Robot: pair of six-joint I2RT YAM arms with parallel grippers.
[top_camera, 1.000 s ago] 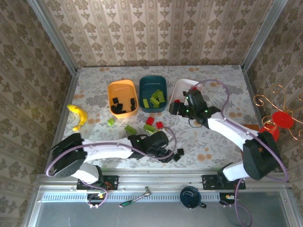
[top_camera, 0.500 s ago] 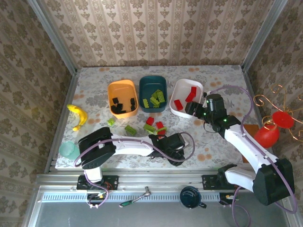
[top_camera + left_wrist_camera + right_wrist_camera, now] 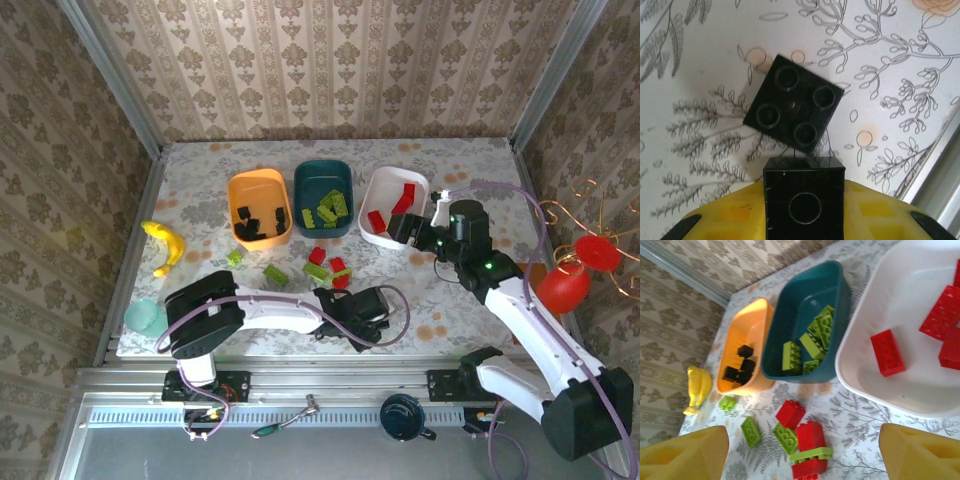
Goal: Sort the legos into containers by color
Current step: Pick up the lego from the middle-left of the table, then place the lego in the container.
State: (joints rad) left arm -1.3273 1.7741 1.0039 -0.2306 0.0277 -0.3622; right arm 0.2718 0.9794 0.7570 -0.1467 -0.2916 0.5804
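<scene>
1. Overhead view. The orange tub [image 3: 255, 173] is holding black bricks, the teal tub [image 3: 322, 163] lime ones and the white tub [image 3: 390, 178] red ones. Loose lime and red bricks [image 3: 325, 268] are lying on the table [image 3: 200, 170] between the tubs and the left gripper [image 3: 362, 312], which is working low near the front edge. The right gripper [image 3: 405, 232] is hovering just beside the white tub's near corner.
2. Left wrist view. The yellow pads [image 3: 735, 217] are clamping a small black four-stud brick [image 3: 804, 197]. A black four-stud brick [image 3: 794, 111] is lying flat just beyond it, turned diagonally. Judgement: these pieces are light, rigid and slick-sided. The best hold is across two flat opposite walls, not on the corners or studs, so the wrist would need squaring to the diagonal brick first.
3. Right wrist view. The pads [image 3: 682, 450] are spread wide with nothing between them. A red stack with a lime plate [image 3: 807, 454] is sitting below. Judgement: as a mixed-colour piece it is likely to need separating, and it may twist if pinched off-centre.
</scene>
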